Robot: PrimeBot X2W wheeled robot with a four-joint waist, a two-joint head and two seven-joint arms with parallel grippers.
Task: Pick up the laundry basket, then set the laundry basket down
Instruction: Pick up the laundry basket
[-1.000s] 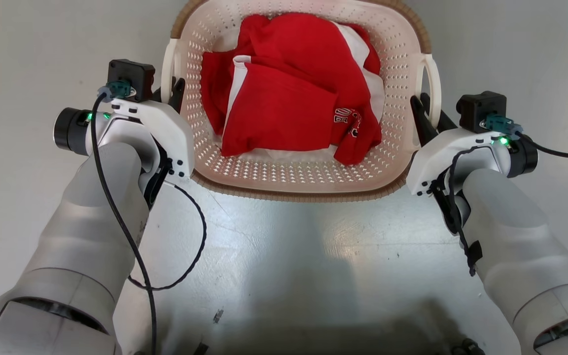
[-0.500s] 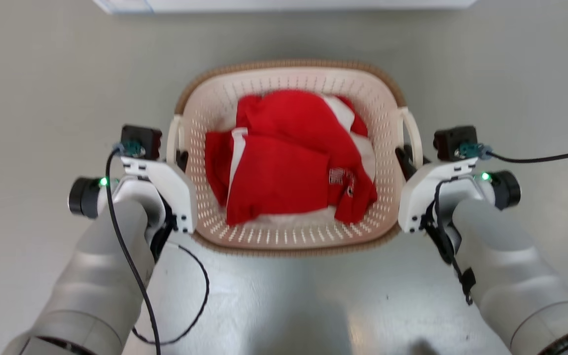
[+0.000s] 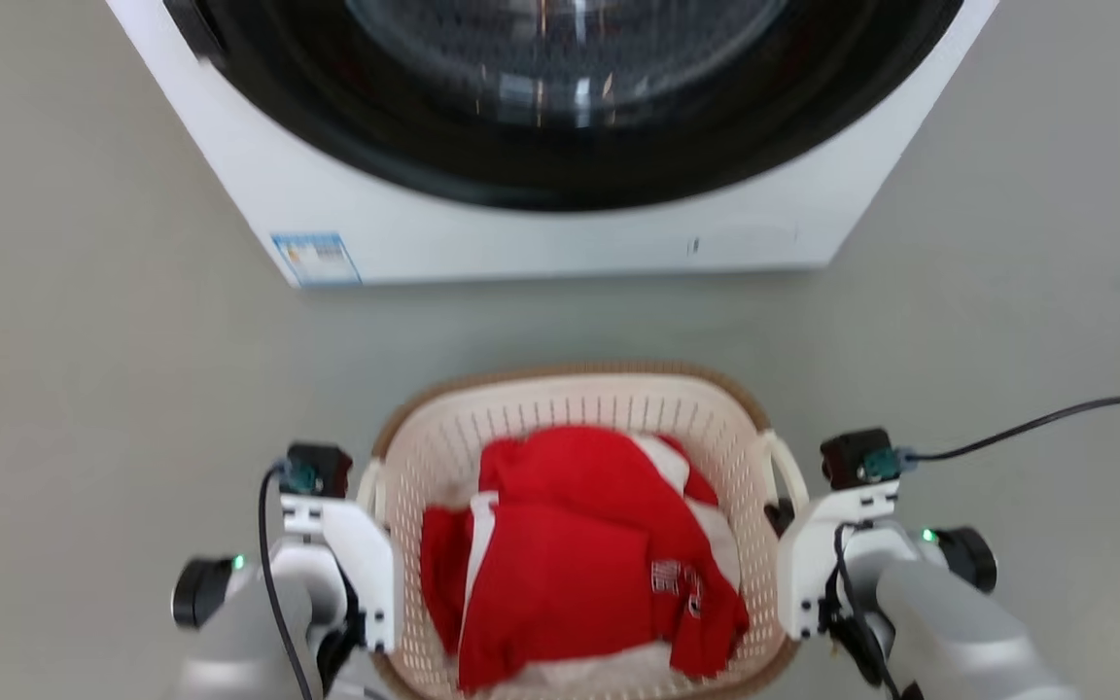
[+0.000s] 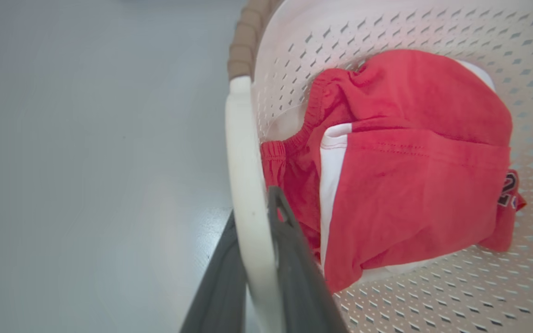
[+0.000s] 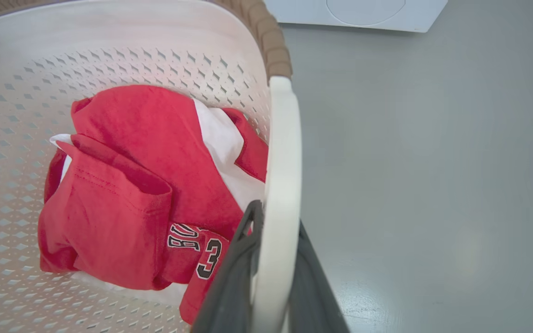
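Two loop handles (image 4: pixel 247 157) of laundry basket (image 3: pixel 570 408) clamped in left gripper (image 4: pixel 252 208), right gripper (image 5: pixel 278 217).
Cream, perforated, brown-rimmed; near side cropped.

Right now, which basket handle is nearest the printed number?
The white plastic loop handle in the right claw: the black printed 3 lies beside it, far from the left handle.

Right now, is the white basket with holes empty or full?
Partly full: the cream perforated plastic basket holds crumpled red-and-white clothes, lying low inside it.
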